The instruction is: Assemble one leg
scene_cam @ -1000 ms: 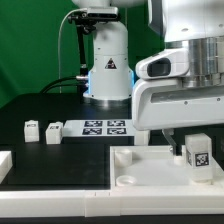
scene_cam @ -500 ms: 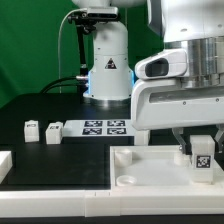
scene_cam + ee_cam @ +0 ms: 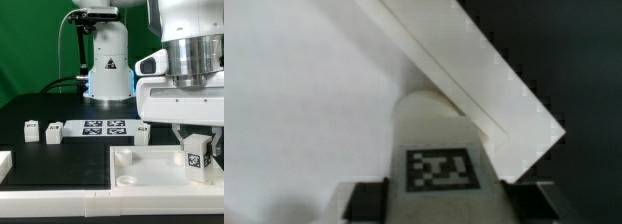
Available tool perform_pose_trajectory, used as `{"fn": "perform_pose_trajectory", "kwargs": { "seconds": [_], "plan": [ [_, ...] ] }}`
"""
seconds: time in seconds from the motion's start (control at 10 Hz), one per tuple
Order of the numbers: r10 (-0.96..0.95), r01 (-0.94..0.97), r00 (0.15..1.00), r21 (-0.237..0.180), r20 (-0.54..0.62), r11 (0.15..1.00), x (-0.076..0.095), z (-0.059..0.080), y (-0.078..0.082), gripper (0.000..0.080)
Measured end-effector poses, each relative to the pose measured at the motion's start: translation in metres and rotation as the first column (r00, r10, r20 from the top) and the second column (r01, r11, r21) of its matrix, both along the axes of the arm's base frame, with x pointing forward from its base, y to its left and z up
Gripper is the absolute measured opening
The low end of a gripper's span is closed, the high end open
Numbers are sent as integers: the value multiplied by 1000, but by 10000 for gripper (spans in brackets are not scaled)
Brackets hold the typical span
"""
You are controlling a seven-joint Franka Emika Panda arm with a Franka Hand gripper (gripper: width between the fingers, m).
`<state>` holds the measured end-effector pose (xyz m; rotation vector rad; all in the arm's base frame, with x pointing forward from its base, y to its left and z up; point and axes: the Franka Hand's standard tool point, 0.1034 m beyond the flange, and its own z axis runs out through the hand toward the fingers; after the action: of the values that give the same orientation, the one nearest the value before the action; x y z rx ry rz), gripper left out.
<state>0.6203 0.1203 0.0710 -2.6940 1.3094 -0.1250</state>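
Note:
My gripper [image 3: 196, 139] is shut on a leg [image 3: 195, 160], a small white block post with a square marker tag on its face. It holds the leg upright over the right end of the large white panel [image 3: 150, 170], its lower end at the panel's surface. In the wrist view the leg [image 3: 441, 150] sits between my two dark fingers [image 3: 367, 203], with the panel's raised edge [image 3: 473, 70] running past it. Two more legs [image 3: 30, 129] [image 3: 54, 131] stand on the black table at the exterior view's left.
The marker board [image 3: 105, 126] lies flat behind the panel. The robot base [image 3: 105, 60] stands at the back. A round corner socket [image 3: 128, 180] shows on the panel's near left. Another white part [image 3: 4, 163] lies at the left edge.
The wrist has turned and shifted slightly left, and the leg held in it has moved a little left with it over the panel's right end.

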Motion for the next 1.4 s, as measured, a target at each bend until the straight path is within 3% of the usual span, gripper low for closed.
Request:
{"fn": "perform_pose_trajectory", "kwargs": {
  "seconds": [0.3,0.5,0.6,0.7,0.9,1.1,1.4],
  "plan": [
    [-388,391,920,44,-48,920,-2,-1,6,293],
    [-479,482,876,60,-64,874,-2,-1,6,293],
    [-472,476,879,60,-63,878,-2,-1,6,374],
    [-442,446,895,58,-58,893,-2,-2,6,374],
    [-362,364,931,50,-44,930,-1,-1,8,620],
    [-79,79,997,14,-8,997,-1,-1,8,640],
    [330,-329,944,-44,-3,943,-1,-3,9,649]
  ]
}}
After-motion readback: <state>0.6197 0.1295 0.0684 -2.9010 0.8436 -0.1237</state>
